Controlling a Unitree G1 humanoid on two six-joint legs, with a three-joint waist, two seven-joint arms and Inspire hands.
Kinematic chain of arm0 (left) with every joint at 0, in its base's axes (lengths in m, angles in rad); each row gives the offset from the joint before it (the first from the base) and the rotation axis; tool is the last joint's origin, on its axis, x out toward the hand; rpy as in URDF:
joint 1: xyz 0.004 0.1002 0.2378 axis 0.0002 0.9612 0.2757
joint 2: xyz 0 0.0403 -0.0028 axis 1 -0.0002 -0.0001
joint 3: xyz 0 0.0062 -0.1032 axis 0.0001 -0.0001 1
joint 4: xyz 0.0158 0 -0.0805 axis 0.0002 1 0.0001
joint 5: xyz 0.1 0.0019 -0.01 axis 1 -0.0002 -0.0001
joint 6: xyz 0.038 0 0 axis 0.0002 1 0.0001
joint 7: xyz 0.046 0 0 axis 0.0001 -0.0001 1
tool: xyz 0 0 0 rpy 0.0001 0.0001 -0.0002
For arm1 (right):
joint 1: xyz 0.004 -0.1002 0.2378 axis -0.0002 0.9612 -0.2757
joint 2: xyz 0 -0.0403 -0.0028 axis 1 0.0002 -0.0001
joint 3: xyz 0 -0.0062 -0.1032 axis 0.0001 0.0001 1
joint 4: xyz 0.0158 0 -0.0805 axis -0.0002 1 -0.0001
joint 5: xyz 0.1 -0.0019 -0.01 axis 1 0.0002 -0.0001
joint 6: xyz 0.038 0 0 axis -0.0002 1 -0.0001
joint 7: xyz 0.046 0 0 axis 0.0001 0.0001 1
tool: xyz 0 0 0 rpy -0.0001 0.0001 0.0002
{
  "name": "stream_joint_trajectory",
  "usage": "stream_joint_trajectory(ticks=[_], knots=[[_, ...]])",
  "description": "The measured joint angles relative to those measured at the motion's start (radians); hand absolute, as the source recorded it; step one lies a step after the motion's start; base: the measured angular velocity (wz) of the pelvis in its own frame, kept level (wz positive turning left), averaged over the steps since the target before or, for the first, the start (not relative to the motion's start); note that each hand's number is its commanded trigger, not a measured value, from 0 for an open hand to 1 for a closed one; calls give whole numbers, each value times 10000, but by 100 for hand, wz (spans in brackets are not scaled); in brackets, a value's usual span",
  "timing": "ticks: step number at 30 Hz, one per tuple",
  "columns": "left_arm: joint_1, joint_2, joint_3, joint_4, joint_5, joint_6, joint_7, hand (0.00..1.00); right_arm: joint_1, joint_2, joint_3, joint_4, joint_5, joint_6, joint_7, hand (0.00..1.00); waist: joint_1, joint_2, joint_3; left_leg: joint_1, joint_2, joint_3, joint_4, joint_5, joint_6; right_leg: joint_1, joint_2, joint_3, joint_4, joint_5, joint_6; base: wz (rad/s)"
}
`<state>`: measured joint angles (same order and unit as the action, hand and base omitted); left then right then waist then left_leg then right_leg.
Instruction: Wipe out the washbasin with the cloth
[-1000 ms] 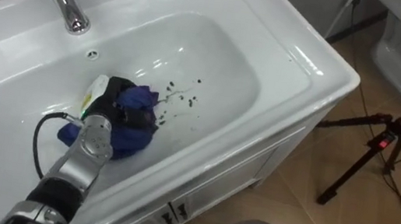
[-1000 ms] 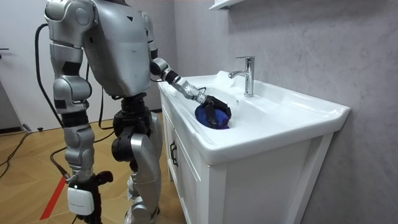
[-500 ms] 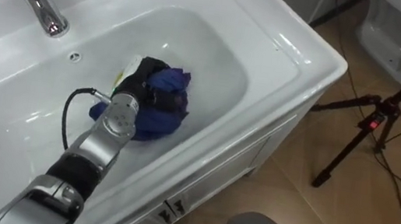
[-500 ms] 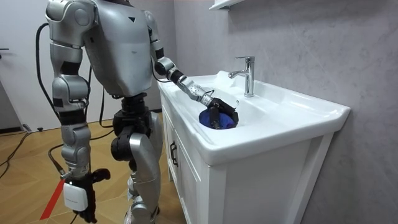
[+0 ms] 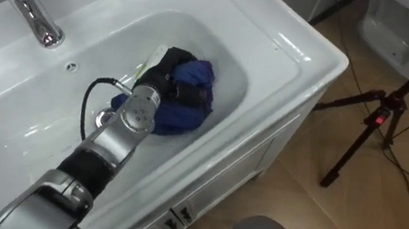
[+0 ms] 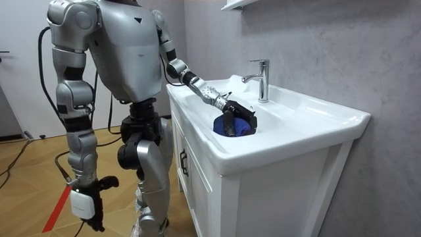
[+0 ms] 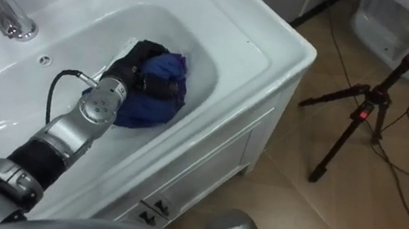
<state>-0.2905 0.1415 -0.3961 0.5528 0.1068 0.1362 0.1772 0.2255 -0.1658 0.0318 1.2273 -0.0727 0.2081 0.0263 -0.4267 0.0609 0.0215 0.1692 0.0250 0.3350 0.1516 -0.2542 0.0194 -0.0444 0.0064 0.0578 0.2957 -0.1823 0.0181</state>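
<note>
Blue cloth (image 5: 193, 106) – bunched as a pad – is being clamped by the left hand (image 5: 170, 71) just inside the basin's (image 5: 302, 49) right edge, for scrubbing.

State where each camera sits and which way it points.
Left eye view: on the head, looking down into the basin; left arm and left hand on the blue cloth.
Right eye view: beside it, same aim, same arm.
Room view: off in the room, facing the whole robot at the basin.
All share basin, hand and cloth.
</note>
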Motion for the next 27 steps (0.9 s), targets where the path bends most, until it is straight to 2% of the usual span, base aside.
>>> stream_joint_trajectory(ticks=[2,6,9,11,16,21,24,27], knots=[[-232,11,25,27,-163,0,84,100,125,-1,-50,60,29,2,-8,0,-38,-53,30,81,-5,212,-4,0,0,-31,26,124,-11,6,12,-11],[-453,212,214,127,-613,0,90,100,321,1,-126,90,20,39,-32,0,-92,-95,63,25,38,232,-177,-120,86,-151,174,318,-17,97,47,-13],[-553,393,222,125,-928,0,87,100,386,-73,-172,77,22,26,-247,0,-60,-69,44,-47,44,333,-146,-132,104,-226,196,378,0,200,58,-11],[-682,466,221,125,-928,-1,85,100,364,-70,-165,32,22,-6,-275,0,-53,-15,3,-60,51,357,-147,-131,105,-252,201,387,-6,253,53,-6],[-952,595,231,125,-937,-5,85,100,346,-64,-143,-92,20,-170,-237,0,-26,2,-14,6,67,422,-144,-131,105,-206,222,464,-26,277,44,-1],[-966,650,461,127,-680,-5,86,100,401,2,-138,-182,18,-212,-240,0,-11,-94,43,178,81,536,-140,-130,104,-100,266,594,-47,277,44,-8],[-972,665,806,133,-250,-4,149,100,444,48,-142,-367,72,-148,-298,0,39,-118,50,187,112,713,-140,-142,81,-135,334,707,-30,294,25,-16],[-985,718,805,303,-249,-3,370,100,664,50,-144,-653,300,-25,-420,0,85,-111,43,213,181,747,-164,-198,4,-149,446,764,-21,322,-23,-9]])
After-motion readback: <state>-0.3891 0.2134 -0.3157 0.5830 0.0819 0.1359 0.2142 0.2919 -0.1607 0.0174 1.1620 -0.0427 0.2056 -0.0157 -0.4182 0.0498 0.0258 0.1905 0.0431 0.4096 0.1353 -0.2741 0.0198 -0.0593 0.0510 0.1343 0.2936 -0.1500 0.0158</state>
